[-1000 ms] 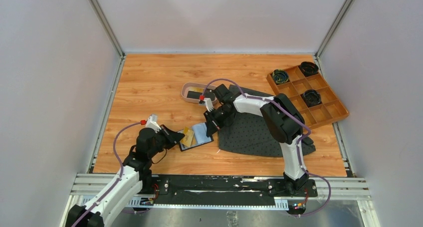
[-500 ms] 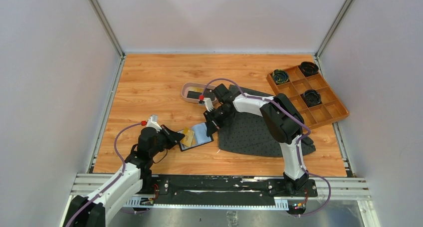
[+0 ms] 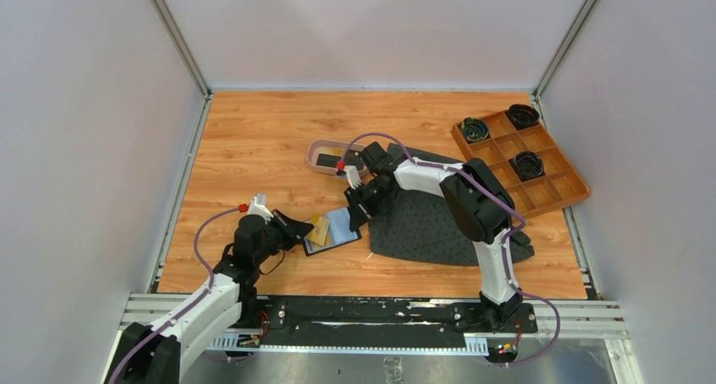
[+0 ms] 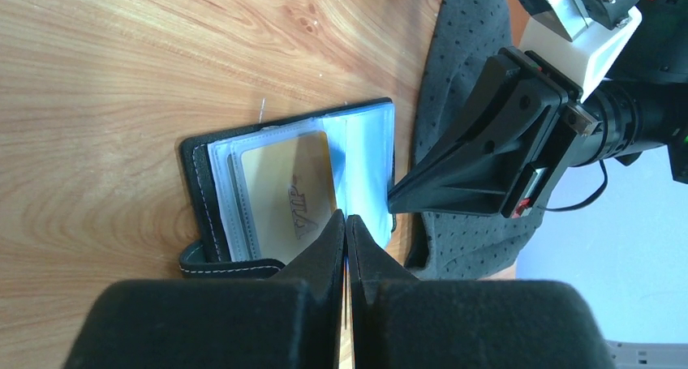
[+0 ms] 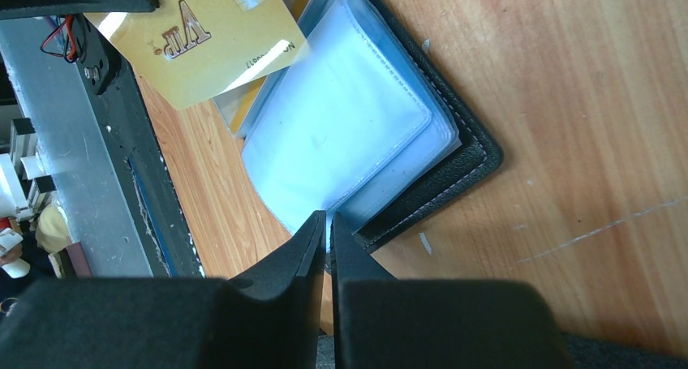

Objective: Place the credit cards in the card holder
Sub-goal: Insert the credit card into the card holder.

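Note:
The black card holder (image 3: 344, 230) lies open on the wood, its clear pale-blue sleeves up; it also shows in the left wrist view (image 4: 197, 192) and the right wrist view (image 5: 466, 154). My left gripper (image 3: 305, 229) is shut on a gold card (image 3: 319, 229), held over the holder's left half; the right wrist view shows its face (image 5: 207, 40). My own view (image 4: 346, 223) sees it edge-on. Another gold card (image 4: 285, 186) sits in a sleeve. My right gripper (image 3: 355, 218) is shut on the edge of a sleeve (image 5: 341, 134), jaws (image 5: 328, 221) pinched together.
A pinkish tray (image 3: 314, 152) behind the holder holds a dark card (image 3: 328, 159). A grey dotted mat (image 3: 431, 224) lies under my right arm. An orange-brown compartmented box (image 3: 549, 190) with dark round items stands at the right.
My left gripper has edged slightly right with the gold card, further over the holder. The right arm has not moved.

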Controlling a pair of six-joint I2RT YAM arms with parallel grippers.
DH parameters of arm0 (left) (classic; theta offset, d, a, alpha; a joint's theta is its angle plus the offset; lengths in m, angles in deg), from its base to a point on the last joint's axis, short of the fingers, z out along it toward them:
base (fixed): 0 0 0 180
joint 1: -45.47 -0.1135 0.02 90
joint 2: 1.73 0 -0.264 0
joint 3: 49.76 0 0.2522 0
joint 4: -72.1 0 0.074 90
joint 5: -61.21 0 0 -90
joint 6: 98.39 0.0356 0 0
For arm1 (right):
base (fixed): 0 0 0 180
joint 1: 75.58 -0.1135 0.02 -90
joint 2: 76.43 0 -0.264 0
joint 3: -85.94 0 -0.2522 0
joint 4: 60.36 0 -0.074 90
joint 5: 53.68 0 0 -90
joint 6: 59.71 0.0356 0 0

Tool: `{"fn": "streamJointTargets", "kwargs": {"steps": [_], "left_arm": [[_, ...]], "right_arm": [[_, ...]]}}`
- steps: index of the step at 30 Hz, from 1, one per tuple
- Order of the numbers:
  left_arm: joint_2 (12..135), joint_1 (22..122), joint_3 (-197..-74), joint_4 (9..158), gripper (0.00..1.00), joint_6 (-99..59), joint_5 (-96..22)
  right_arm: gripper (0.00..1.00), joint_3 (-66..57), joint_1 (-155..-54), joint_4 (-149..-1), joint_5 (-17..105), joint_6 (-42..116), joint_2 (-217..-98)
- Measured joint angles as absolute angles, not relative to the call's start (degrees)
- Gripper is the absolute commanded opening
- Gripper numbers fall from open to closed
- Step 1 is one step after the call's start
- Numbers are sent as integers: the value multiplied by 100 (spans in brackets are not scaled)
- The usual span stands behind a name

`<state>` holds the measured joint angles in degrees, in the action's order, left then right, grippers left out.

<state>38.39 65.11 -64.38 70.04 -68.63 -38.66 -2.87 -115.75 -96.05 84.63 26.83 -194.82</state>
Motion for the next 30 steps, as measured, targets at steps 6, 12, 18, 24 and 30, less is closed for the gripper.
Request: {"fn": "streamJointTargets", "kwargs": {"steps": [6,12,18,24,30], "left_arm": [[4160,6511,-6436,6681,0,-6949,-3866],[4565,6511,-6436,6414,0,-6971,-3864],[4954,6511,-6436,6150,0,-6995,-3868],[5251,6559,-6436,5997,0,-7124,-3838],[5260,6915,-6436,5940,0,-7355,-3514]], "right_arm": [[10,-267,-11577,-9638,8463,2681,-19489],[10,-228,-11577,-9680,8426,2650,-19491],[10,-223,-11577,-9695,8424,2644,-19491],[10,-212,-11577,-9726,8424,2644,-19491],[10,-212,-11577,-9730,8424,2644,-19497]]}}
